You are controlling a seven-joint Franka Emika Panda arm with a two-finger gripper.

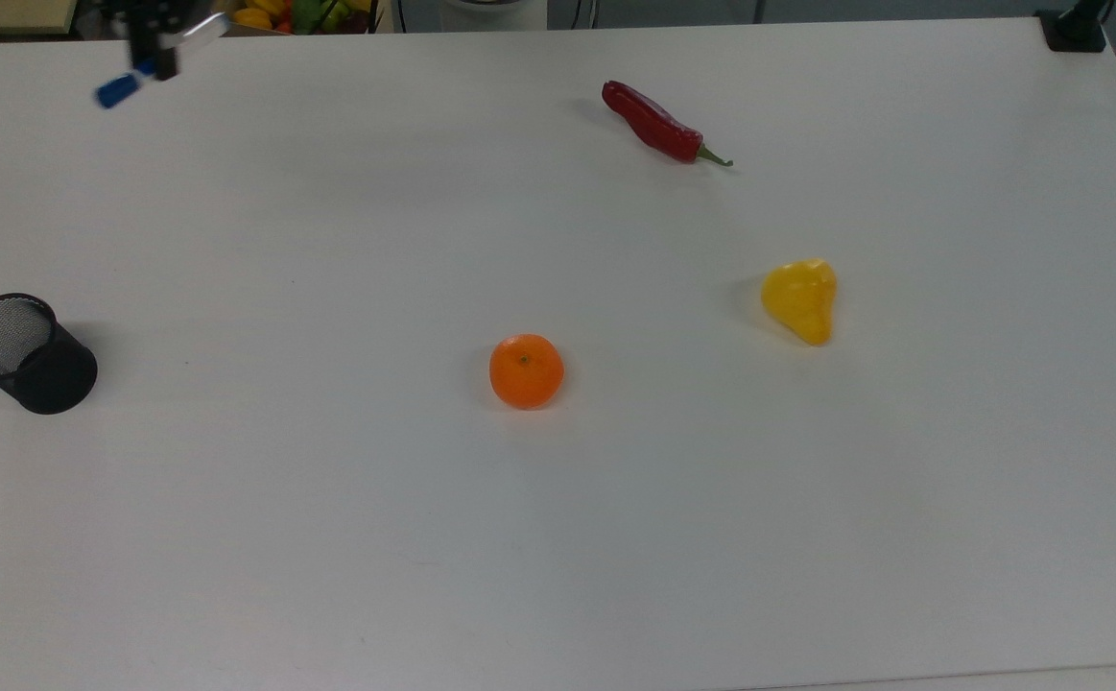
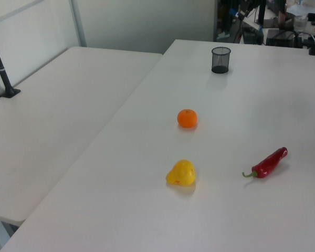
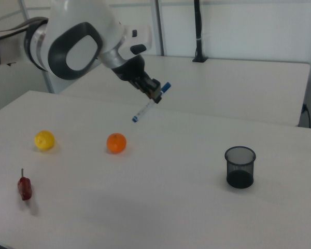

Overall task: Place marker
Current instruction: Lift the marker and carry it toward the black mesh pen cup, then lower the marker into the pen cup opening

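High over the table (image 3: 160, 207), at about eleven o'clock in the top view, your gripper (image 1: 156, 59) carries the marker (image 3: 151, 102), its fingers closed tight around the barrel near the capped end. In the right view the pen hangs tilted in mid-air, the blue cap up by the fingers and the small blue tip slanting down toward seven o'clock, well clear of the tabletop. You look to be in the carrying step: the pen is lifted and not yet set down anywhere. The mesh cup (image 1: 23, 353) at nine o'clock in the top view seems the likely place for it, though that is a guess from the task alone; if so, you next need to bring the pen over the open mouth, turn it nearer upright, and lower before letting go. The pen is slim, smooth and white-barrelled, so it may slip or swing in a narrow pinch. The cup is black wire mesh, round and light, easy to tip. An orange (image 1: 526, 370), a glossy red chilli (image 1: 655, 124) and a waxy yellow pear-shaped fruit (image 1: 801, 299) lie well apart from it.
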